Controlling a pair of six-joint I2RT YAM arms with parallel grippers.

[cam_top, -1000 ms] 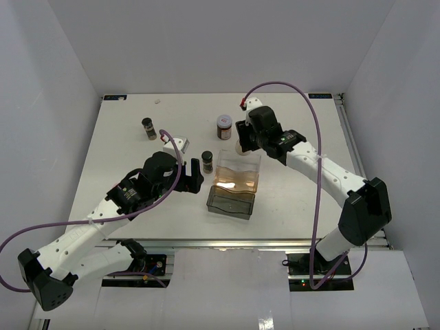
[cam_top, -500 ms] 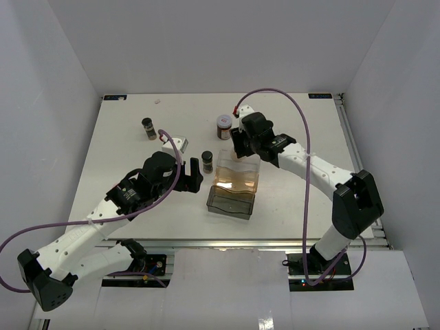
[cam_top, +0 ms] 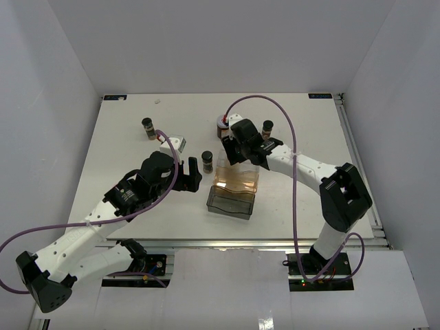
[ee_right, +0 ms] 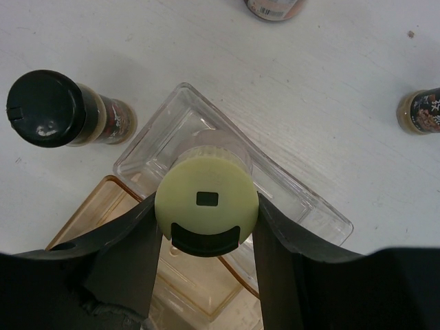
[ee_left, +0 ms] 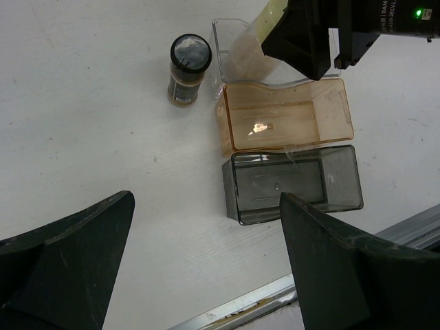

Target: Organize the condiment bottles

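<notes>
My right gripper [ee_right: 206, 216] is shut on a jar with a yellow-green cap [ee_right: 205, 196] and holds it upright over the clear bin [ee_right: 302, 199]. In the top view this gripper [cam_top: 230, 148] is at the far end of the bin row. A black-capped jar [ee_right: 48, 110] stands just left of the bins and also shows in the left wrist view [ee_left: 189, 69]. A red-labelled jar [cam_top: 223, 124] stands behind my right gripper. Two more black-capped jars stand at the back left [cam_top: 147, 127] and back right [cam_top: 267, 128]. My left gripper [cam_top: 192, 168] is open and empty, left of the bins.
Three bins lie in a row: the clear one, an orange one [ee_left: 289, 117] and a smoky one [ee_left: 292, 182] nearest the front edge. A small white object [cam_top: 175, 144] lies behind my left gripper. The table's metal front rail [ee_left: 261, 302] runs close below the smoky bin.
My right gripper has moved left with the yellow-green-capped jar to over the clear bin, uncovering the back-right black-capped jar. The left arm has barely moved.
</notes>
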